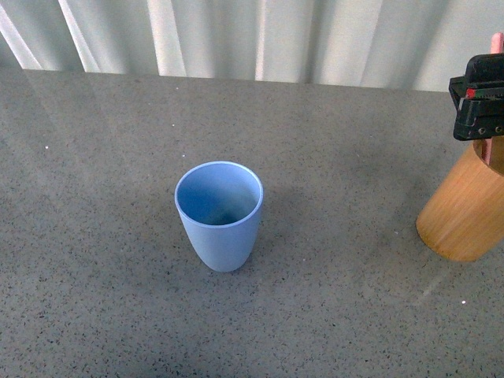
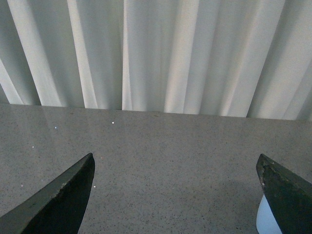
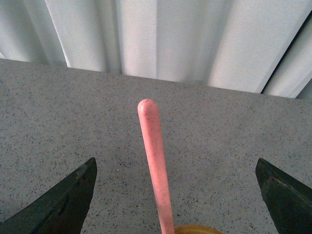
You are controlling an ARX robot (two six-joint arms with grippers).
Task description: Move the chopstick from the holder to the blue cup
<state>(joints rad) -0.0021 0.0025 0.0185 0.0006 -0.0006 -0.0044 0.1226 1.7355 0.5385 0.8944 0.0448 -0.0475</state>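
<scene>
The blue cup (image 1: 219,216) stands upright and empty in the middle of the table. At the right edge is the orange-tan holder (image 1: 463,211), with my right gripper (image 1: 480,118) just above its rim. The pink chopstick (image 3: 156,161) rises from the holder's rim (image 3: 197,229) and stands between the wide-apart fingers of my open right gripper (image 3: 174,160), left of their midline, touching neither. Its tip (image 1: 496,39) pokes above the gripper. My left gripper (image 2: 175,163) is open over bare table, and a pale piece of the blue cup (image 2: 265,219) shows by one finger (image 2: 287,195).
The grey speckled table (image 1: 102,260) runs back to a white pleated curtain (image 1: 236,35) along its far edge. The holder sits partly outside the front view's right border.
</scene>
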